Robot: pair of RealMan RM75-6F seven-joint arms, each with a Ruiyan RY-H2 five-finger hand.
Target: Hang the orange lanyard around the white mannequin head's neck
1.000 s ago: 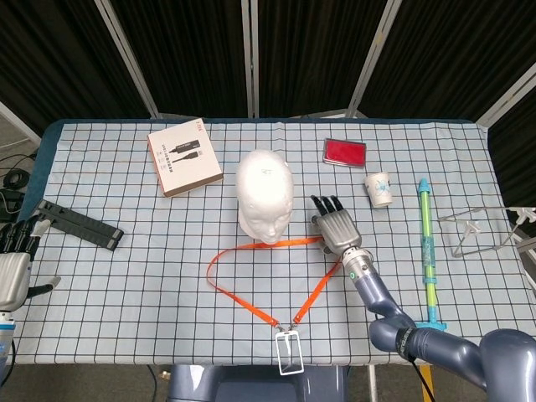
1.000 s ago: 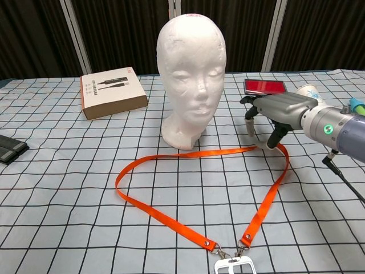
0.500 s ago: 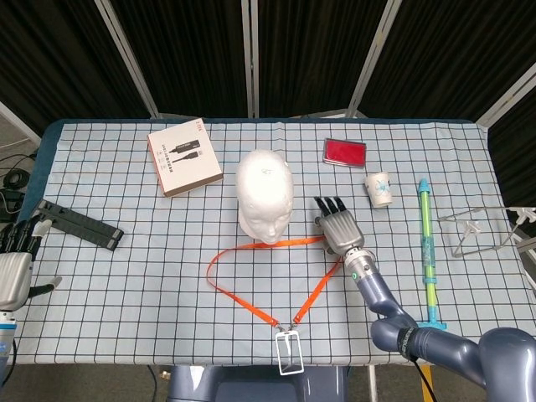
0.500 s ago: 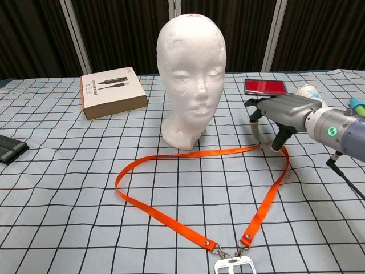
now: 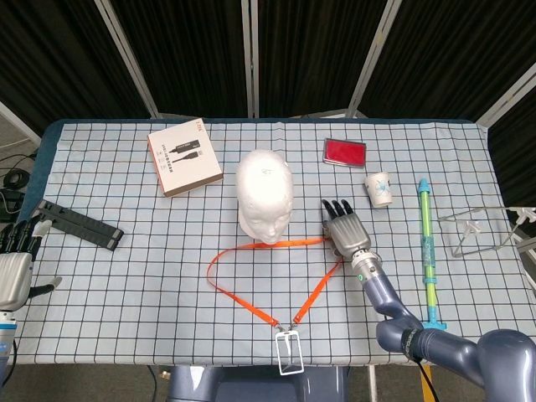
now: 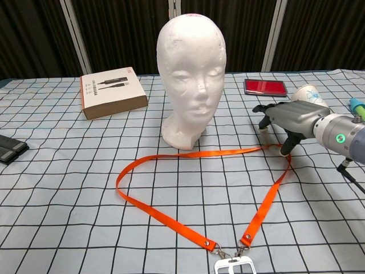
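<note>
Lanyard (image 6: pixel 188 231) bend pulled rightward — right robot hand (image 6: pixel 285 117) now pinches it beside mannequin head (image 6: pixel 191 74).

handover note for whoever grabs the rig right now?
Right hand: fingers down at the far right bend of the orange lanyard; grip unclear.
Left hand: idle at the left table edge, holding nothing.
Lanyard lies flat in a loop in front of the white mannequin head, badge holder at the near edge.
Done: nothing hung.
Left: lift loop, pass it over the head onto the neck.

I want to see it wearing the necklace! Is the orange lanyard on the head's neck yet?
Not yet. The orange lanyard lies spread flat on the table, in front of the white mannequin head.
</note>
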